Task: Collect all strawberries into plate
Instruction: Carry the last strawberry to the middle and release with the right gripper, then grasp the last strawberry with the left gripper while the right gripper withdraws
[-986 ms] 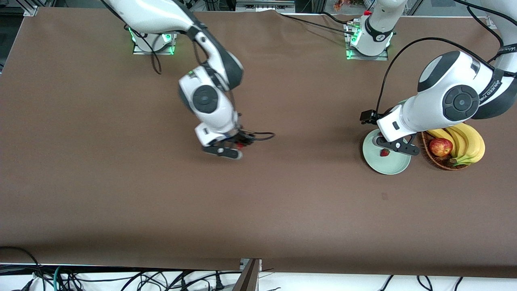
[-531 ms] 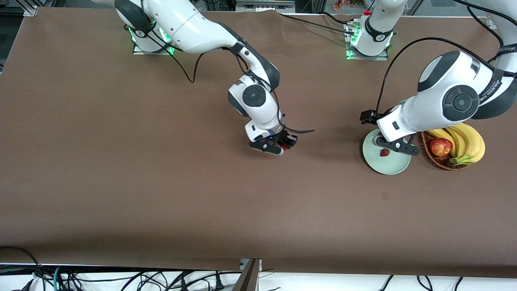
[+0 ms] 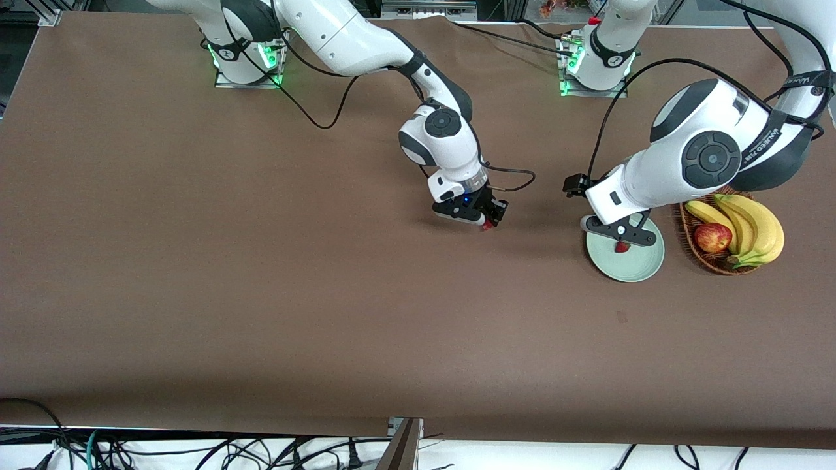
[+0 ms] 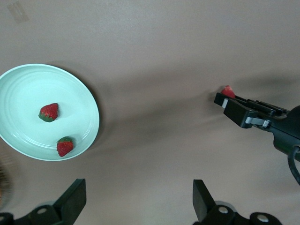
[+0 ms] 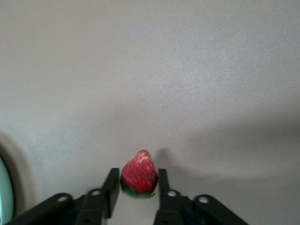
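I count three strawberries: two lie in the mint plate (image 4: 89, 112), one (image 4: 48, 112) and another (image 4: 65, 146), and the third strawberry (image 5: 138, 174) sits between the fingers of my right gripper (image 3: 486, 219), up over bare table between the two arms. My left gripper (image 4: 136, 201) hangs over the plate's edge with its fingers wide apart and empty. Beside the plate, one wicker basket (image 3: 687, 230) holds one apple (image 3: 712, 237) and a bunch of bananas (image 3: 751, 225); the lettering on my left arm is unreadable.
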{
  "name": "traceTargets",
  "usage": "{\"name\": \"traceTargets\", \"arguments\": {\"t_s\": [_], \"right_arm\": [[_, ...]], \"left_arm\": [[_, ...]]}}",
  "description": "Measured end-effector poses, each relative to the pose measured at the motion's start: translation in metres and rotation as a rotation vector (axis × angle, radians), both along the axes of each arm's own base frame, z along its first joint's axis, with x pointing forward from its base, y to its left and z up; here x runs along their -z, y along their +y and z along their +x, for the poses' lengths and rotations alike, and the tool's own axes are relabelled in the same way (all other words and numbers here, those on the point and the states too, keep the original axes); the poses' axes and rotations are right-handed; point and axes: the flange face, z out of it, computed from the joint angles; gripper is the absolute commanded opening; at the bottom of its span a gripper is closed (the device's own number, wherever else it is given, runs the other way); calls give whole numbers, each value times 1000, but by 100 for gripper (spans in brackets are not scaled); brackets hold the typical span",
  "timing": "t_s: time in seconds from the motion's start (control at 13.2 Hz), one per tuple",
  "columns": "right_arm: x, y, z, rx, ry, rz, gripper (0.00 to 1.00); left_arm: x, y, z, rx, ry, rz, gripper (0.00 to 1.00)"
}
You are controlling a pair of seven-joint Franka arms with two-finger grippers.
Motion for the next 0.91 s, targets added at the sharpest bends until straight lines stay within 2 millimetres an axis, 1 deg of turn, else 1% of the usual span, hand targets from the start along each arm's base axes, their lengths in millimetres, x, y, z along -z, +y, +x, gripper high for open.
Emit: {"name": "traceTargets", "arguments": {"t_s": [0.08, 0.15, 0.23, 0.3, 0.38, 0.45, 0.53, 0.61, 0.68, 0.76, 0.91], "right_arm": [[3, -2, 2, 9, -3, 1, 85], [4, -3, 4, 16, -8, 0, 86], [1, -3, 6, 19, -16, 2, 88], [-5, -2, 9, 22, -25, 7, 93], [-15, -2, 14, 26, -29, 3, 99], [-29, -7, 22, 37, -24, -21, 99], [-50, -16, 36, 56, -13, -50, 99], [-74, -32, 54, 69, 3, -85, 99], [-98, -52, 71, 61, 23, -130, 99], [-120, -76, 89, 36, 46, -182, 99], [-161, -128, 118, -38, 97, -277, 99]], "left_arm": [[1, 1, 0, -2, 1, 1, 100], [1, 2, 1, -4, 2, 0, 100], [2, 2, 1, -4, 2, 0, 100], [2, 2, 1, -4, 2, -2, 100], [2, 2, 1, -5, 1, -3, 100], [2, 2, 2, -6, -2, -7, 100], [2, 0, 3, -7, -12, -15, 100], [2, -4, 5, -4, -29, -29, 100], [3, -14, 6, 4, -50, -48, 100], [9, -27, 7, 13, -76, -70, 100], [35, -60, 10, 38, -114, -97, 100]]}}
